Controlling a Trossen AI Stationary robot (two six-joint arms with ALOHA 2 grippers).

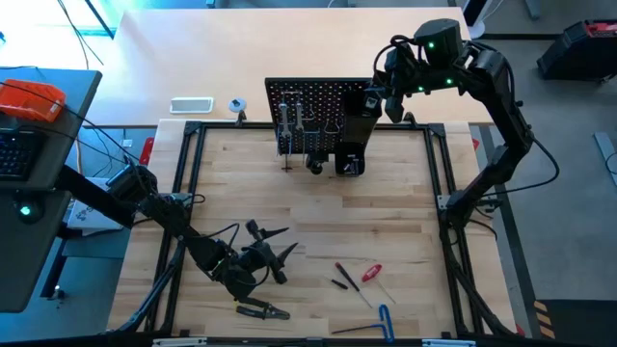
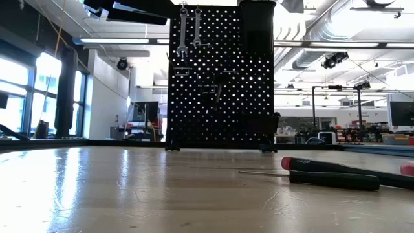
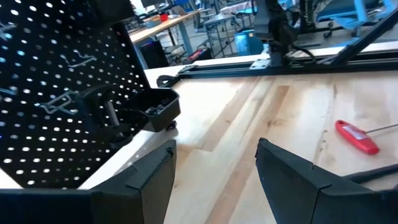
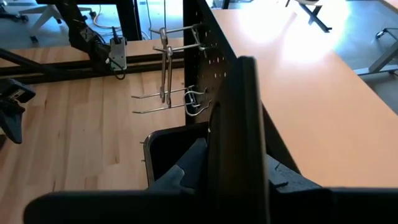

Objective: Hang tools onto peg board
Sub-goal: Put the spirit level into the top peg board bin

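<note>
Overhead, we read the table like a clock face.
Peg board [image 1: 323, 101]: we see it upright at twelve o'clock, two silver wrenches [image 1: 292, 118] hanging on its hooks.
Right gripper [image 1: 369, 104]: we find it at the board's top edge, closed on a dark level [image 4: 239, 134] above the black box holder [image 4: 171, 152].
Left gripper [image 1: 253, 270]: at seven o'clock, jaws apart, holding nothing.
Loose tools: black-handled pliers [image 1: 262, 309], red-handled screwdriver [image 1: 372, 274], blue-handled hex key [image 1: 386, 320] near six.

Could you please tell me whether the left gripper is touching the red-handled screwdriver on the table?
Apart. The high view shows the left gripper near the black tools, with bare wood between it and the red-handled screwdriver.
</note>
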